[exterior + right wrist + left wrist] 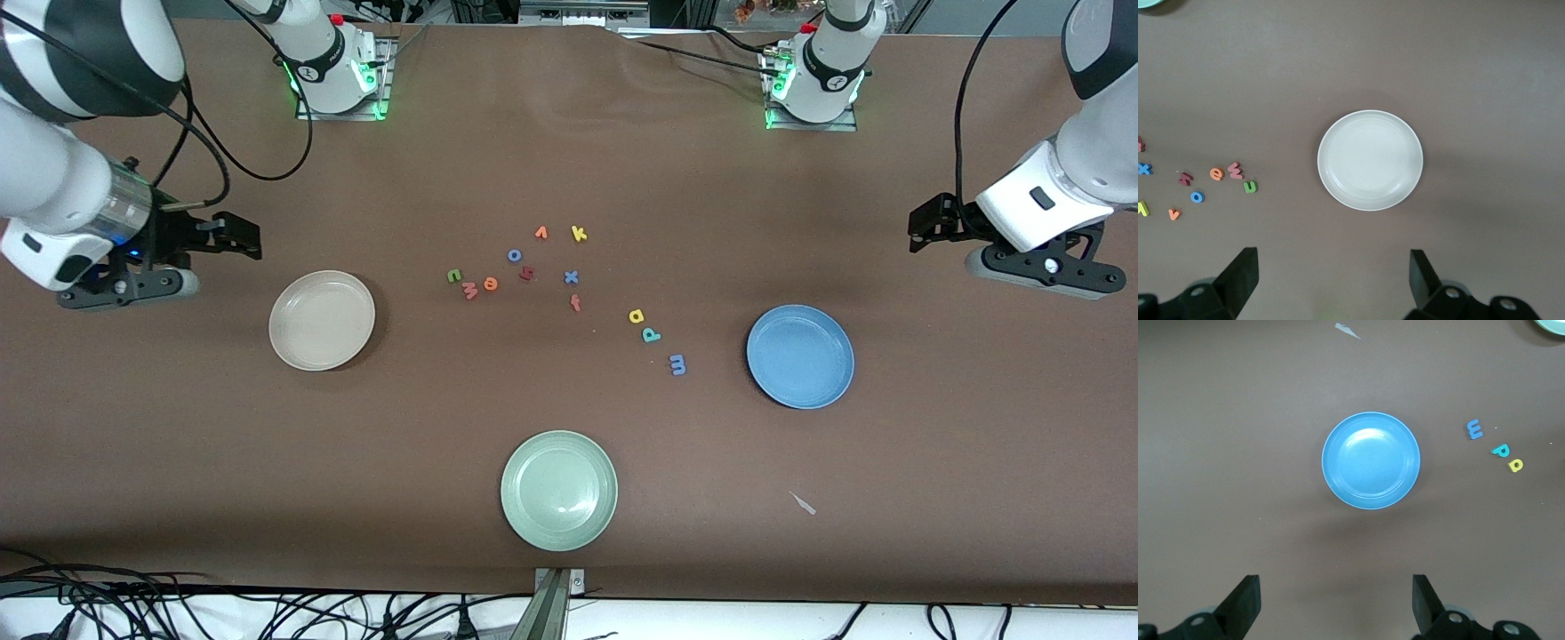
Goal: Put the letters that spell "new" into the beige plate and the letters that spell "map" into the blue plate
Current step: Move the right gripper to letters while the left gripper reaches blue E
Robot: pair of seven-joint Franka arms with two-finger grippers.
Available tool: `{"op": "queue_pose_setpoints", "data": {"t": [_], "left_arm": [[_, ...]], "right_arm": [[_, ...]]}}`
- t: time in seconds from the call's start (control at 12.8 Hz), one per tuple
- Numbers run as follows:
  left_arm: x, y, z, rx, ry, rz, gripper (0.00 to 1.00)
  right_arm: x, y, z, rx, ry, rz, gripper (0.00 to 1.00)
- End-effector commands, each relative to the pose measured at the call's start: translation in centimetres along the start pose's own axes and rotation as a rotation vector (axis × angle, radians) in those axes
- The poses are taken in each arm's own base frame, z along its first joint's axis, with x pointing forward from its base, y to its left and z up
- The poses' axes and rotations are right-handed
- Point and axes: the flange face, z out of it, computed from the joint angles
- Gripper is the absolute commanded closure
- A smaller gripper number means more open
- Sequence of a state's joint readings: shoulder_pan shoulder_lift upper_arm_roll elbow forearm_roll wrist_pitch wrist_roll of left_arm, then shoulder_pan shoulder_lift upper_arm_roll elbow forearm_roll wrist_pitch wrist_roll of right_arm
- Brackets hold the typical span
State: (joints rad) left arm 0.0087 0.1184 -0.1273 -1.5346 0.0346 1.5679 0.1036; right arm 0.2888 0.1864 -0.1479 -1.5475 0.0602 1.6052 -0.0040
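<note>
**Front view: both arms moving, plates bare**

I see n (454, 276), w (470, 289), e (490, 284) beside the beige plate (322, 320); a (637, 316), p (651, 334), m (677, 364) near the blue plate (800, 356). Left gripper (925, 229) and right gripper (240, 236) hang wide open, empty.

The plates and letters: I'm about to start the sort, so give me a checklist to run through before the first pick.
1. Beige plate holds nothing: ok.
2. Blue plate holds nothing: ok.
3. Green n, orange e, red w lie free on the table: ok.
4. Yellow a, teal p, blue m lie free: ok.
5. Left claw open, holding nothing: ok.
6. Right claw open, holding nothing: ok.
</note>
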Motion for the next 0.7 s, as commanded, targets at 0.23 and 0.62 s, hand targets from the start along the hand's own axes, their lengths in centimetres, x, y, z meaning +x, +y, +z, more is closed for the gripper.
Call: {"op": "queue_pose_setpoints", "data": {"t": [0.23,0.62], "left_arm": [[2.9,3.6,3.7,-0.02,-0.057,-0.016,0.0],[8.5,8.9,8.6,-0.033,-0.057,-0.175,0.0]], "right_arm": [[-1.6,-2.7,4.6,0.007,0.022,0.058,0.0],[-4.0,-7.1,9.6,0.013,0.033,0.124,0.0]]}}
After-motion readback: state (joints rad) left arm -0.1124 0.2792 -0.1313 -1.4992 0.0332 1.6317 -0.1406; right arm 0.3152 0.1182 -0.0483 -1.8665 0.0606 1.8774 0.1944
